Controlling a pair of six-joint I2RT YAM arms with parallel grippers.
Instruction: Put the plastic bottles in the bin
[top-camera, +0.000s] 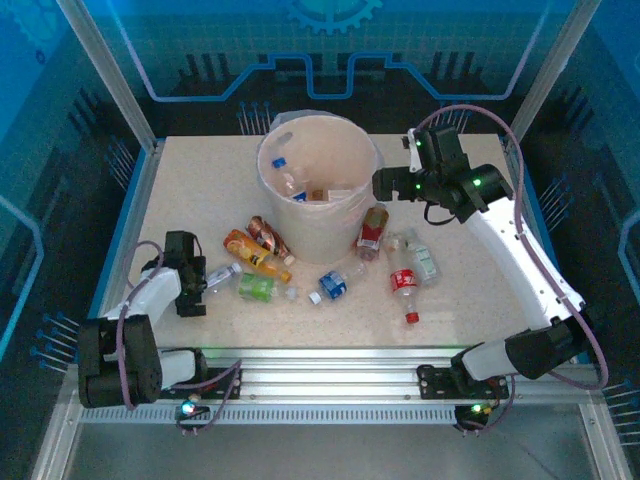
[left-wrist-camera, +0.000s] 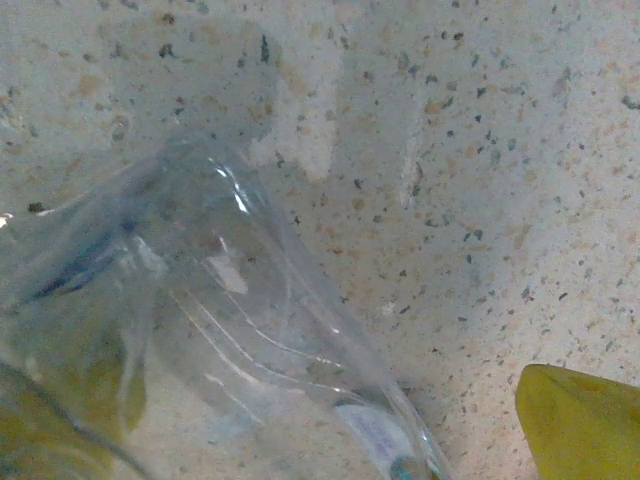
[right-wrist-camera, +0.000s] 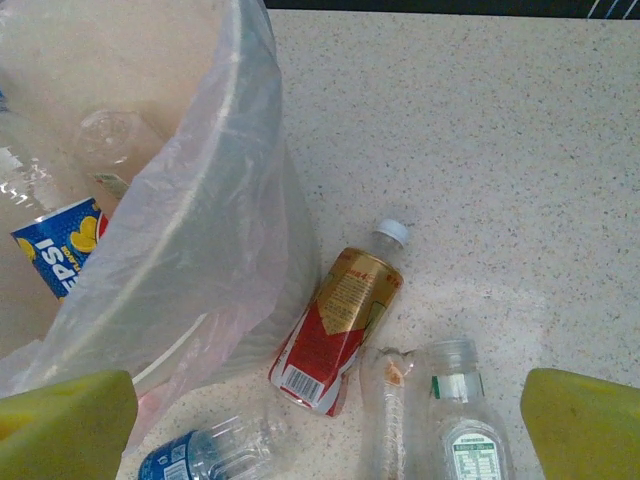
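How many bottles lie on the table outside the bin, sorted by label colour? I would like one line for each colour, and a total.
Red-label bottles: 2
Brown-red bottle: 1
Orange-label bottle: 1
Green-label bottle: 1
Blue-label bottle: 1
Clear bottles with pale or no label: 3
Total: 9
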